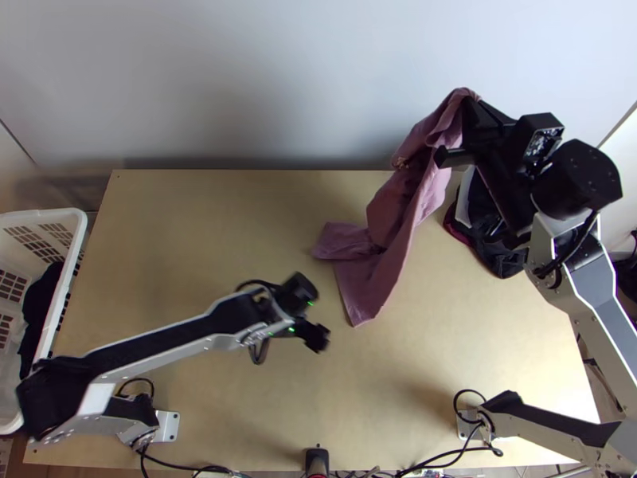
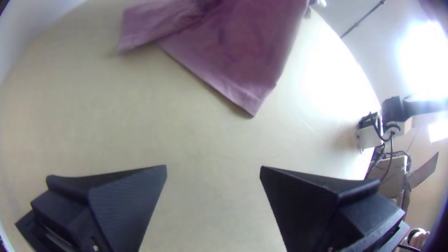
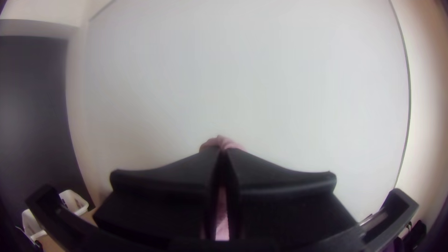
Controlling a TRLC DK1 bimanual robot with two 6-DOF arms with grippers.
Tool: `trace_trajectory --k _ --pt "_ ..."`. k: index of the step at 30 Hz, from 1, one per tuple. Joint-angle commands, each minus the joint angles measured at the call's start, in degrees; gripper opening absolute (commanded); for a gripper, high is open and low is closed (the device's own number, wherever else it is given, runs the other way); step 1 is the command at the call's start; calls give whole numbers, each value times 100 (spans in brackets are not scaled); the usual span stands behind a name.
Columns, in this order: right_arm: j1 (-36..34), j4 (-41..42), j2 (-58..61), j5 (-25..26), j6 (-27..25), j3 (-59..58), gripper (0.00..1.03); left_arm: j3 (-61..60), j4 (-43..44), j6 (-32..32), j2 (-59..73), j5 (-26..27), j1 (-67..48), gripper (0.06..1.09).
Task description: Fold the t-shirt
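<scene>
The pink-purple t-shirt [image 1: 406, 203] hangs bunched from my right gripper [image 1: 470, 103], raised over the table's far right; its lower end lies in folds on the tabletop. In the right wrist view my right gripper [image 3: 223, 151] is shut on a pinch of the t-shirt [image 3: 221, 142]. My left gripper [image 1: 317, 338] is low over the middle of the table, a little nearer the front than the cloth's lowest corner. The left wrist view has my left gripper [image 2: 213, 168] open, nothing between its fingers, apart from the t-shirt [image 2: 233, 51].
A white basket [image 1: 76, 239] with dark cloth inside stands at the table's left edge. Dark items [image 1: 494, 239] lie at the far right, beneath the right arm. Cables run along the table's front edge [image 1: 263, 464].
</scene>
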Motion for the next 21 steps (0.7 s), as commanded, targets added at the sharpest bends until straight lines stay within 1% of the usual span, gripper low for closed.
trace_trajectory --k 1,4,7,12,14,17,21 --pt "-29 -18 -247 46 4 -290 3 555 768 -73 642 -51 -536 103" --pt "-73 -80 -326 46 4 -325 3 695 1199 -91 783 -51 -642 103" --pt "-91 -89 -361 46 4 -343 3 704 1664 24 950 -51 -791 103" --pt "-117 -89 -361 46 39 -317 3 932 1823 85 1415 -69 -1107 103" --pt "-126 -89 -370 46 47 -317 3 950 2069 164 1574 -245 -1143 103" --pt "-126 -97 -370 46 47 -317 3 1108 2157 208 1881 -385 -1134 103" --pt "-117 -106 -370 46 39 -281 3 1381 2192 261 2391 -957 -1134 103"
